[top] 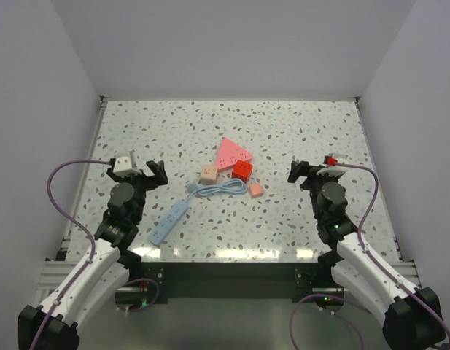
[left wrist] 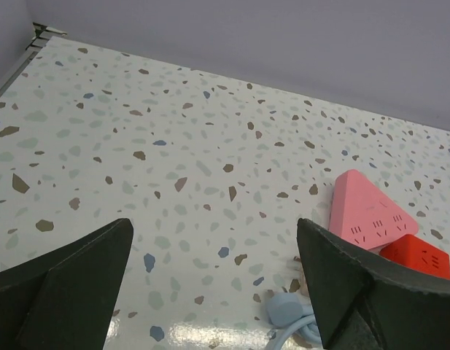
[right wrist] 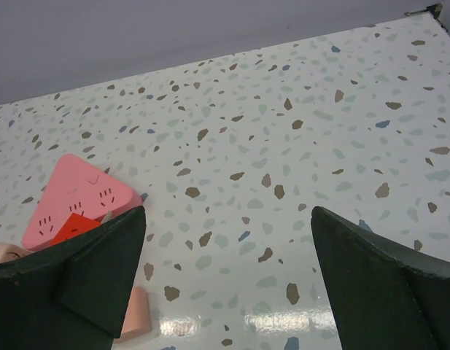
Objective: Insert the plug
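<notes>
Glossy speckled table point(top: 297, 138); smooth matt plastic plug point(top: 256, 189).

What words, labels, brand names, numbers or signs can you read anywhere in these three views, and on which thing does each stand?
No text can be read in any view.
The dark marks on the pink triangle and the red cube are socket slots, not letters.
Any print on the blue power strip or the plug is too small to tell.
</notes>
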`<action>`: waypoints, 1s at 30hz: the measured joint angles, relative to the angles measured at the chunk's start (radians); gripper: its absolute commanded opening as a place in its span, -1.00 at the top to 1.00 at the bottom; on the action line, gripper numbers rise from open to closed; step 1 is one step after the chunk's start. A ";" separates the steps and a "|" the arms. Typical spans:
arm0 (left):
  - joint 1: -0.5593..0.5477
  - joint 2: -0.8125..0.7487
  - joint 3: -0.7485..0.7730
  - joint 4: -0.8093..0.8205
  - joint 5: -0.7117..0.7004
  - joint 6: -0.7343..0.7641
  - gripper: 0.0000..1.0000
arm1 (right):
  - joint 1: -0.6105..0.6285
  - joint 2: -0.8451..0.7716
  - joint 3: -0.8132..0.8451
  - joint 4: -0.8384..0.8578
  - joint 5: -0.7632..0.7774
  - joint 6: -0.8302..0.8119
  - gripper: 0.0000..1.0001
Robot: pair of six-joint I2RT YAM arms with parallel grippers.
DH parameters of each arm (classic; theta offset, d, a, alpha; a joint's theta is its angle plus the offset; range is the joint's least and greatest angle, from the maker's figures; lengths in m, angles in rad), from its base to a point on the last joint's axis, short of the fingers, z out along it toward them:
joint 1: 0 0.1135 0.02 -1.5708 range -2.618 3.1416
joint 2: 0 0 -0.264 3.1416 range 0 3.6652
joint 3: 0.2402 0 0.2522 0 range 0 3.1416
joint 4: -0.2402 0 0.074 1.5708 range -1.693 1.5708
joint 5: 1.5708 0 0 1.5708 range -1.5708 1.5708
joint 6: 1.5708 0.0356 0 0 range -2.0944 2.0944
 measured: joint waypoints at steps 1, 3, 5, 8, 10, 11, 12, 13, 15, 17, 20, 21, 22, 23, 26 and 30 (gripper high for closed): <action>0.000 0.005 0.000 0.000 0.000 0.000 -1.00 | 0.000 0.000 0.000 0.000 0.000 0.000 -0.98; 0.000 0.011 0.000 0.002 0.001 0.000 -1.00 | 0.000 0.003 0.001 -0.001 0.000 0.002 -0.98; 0.000 0.022 0.000 0.011 0.006 0.001 -1.00 | 0.000 0.004 0.002 -0.007 0.000 0.002 -0.98; 0.000 0.076 0.000 0.047 0.028 0.008 -1.00 | 0.000 0.005 0.006 -0.012 -0.002 0.003 -0.98; -0.002 0.132 0.000 0.074 0.050 0.008 -1.00 | 0.000 0.009 0.010 -0.015 -0.004 0.004 -0.98; -0.007 0.169 0.000 0.085 0.056 0.008 -1.00 | 0.000 0.012 0.012 -0.015 -0.005 0.005 -0.98; -0.015 0.209 0.002 0.092 0.060 0.008 -1.00 | 0.000 0.018 0.013 -0.015 -0.005 0.006 -0.98; -0.026 0.252 0.006 0.093 0.061 0.008 -1.00 | 0.000 0.025 0.014 -0.016 -0.005 0.007 -0.98; -0.062 0.338 0.027 0.093 0.060 0.007 -1.00 | 0.000 0.036 0.015 -0.021 -0.006 0.010 -0.98; -0.102 0.404 0.054 0.096 0.056 0.007 -1.00 | 0.000 0.043 0.016 -0.025 -0.007 0.010 -0.98; -0.162 0.486 0.099 0.111 0.055 0.006 -1.00 | 0.000 0.050 0.017 -0.031 -0.008 0.010 -0.98; -0.181 0.508 0.113 0.118 0.054 0.005 -1.00 | 0.000 0.051 0.017 -0.032 -0.008 0.011 -0.98; -0.198 0.528 0.126 0.127 0.053 0.002 -1.00 | 0.000 0.051 0.017 -0.033 -0.008 0.011 -0.98; -0.214 0.546 0.138 0.134 0.051 -0.001 -1.00 | 0.000 0.051 0.017 -0.033 -0.008 0.011 -0.98; -0.254 0.605 0.177 0.148 0.040 -0.003 -1.00 | 0.000 0.053 0.017 -0.032 -0.008 0.013 -0.98; -0.292 0.699 0.237 0.148 0.008 -0.004 -1.00 | 0.000 0.064 0.022 -0.036 -0.012 0.014 -0.98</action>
